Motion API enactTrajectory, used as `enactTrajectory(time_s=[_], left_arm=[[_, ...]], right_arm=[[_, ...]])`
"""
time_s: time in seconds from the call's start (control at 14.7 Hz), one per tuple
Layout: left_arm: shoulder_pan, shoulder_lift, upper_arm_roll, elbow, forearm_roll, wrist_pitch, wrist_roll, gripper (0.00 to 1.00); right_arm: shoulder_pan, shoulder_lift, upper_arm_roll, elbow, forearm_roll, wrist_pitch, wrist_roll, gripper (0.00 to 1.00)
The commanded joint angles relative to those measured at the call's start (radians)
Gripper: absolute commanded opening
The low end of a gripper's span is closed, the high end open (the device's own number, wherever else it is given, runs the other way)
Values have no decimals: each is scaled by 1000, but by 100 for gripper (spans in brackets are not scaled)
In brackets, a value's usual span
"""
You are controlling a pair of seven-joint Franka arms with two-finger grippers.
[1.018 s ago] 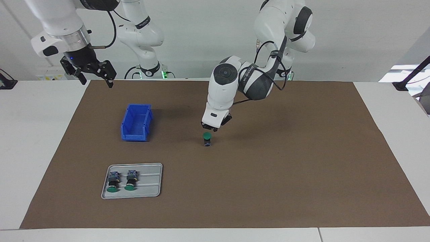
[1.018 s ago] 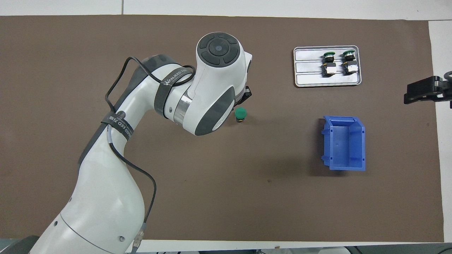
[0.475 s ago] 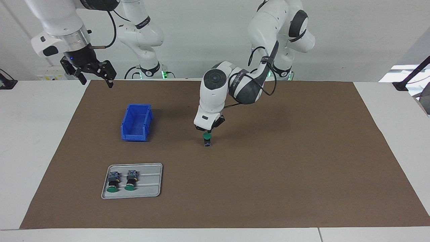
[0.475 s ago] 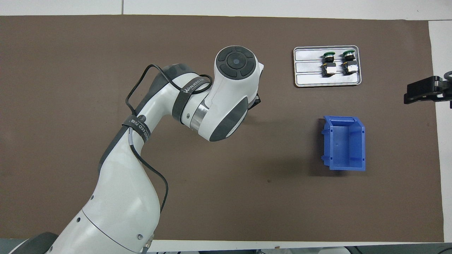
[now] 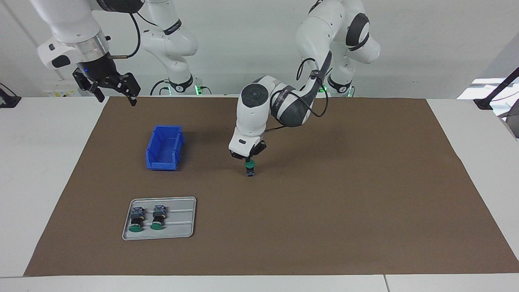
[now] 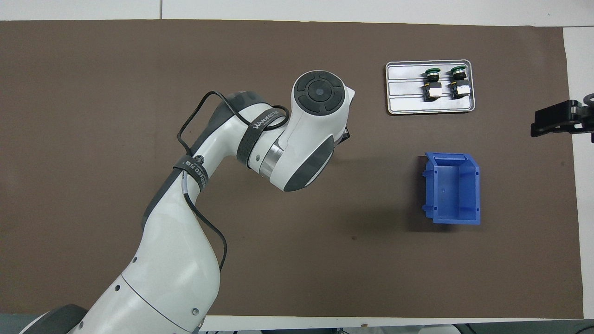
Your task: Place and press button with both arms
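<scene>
A button [image 5: 250, 167] with a round green cap stands upright on the brown mat [image 5: 344, 194], near the table's middle. My left gripper [image 5: 246, 158] is shut, and its closed tips sit on the green cap from above. In the overhead view the left arm's wrist [image 6: 315, 134] hides both the button and the gripper's tips. My right gripper [image 5: 114, 90] [image 6: 557, 121] hangs open and holds nothing, over the mat's edge at the right arm's end, where that arm waits.
A blue bin [image 5: 164, 148] [image 6: 452, 188] stands toward the right arm's end. Farther from the robots lies a grey tray [image 5: 180, 227] [image 6: 408, 104]. On it lie two more green-capped buttons [image 5: 136, 221] [image 5: 157, 219].
The left arm swung toward the right arm's end and came down until its shut gripper met the button's cap. Its wrist now covers the button from above. The right arm stayed still.
</scene>
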Motion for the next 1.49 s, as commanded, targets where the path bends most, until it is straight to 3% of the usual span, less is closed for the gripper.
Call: enactTrajectory(time_s=[0.0,1.09,1.43], left_arm=[[-9,-6,7,-19,19,15,-4,0],[-20,-31,8,-140,23,96,-7,0],[-20,-30,15,-94,11,40,-8,0]], right_arm=[[-8,-23,4,-26,-5,-1,-26,99],[-5,-25,6,-24,-5,-35,-42,99],[-5,-25,6,-24,-5,-37,-42,99]])
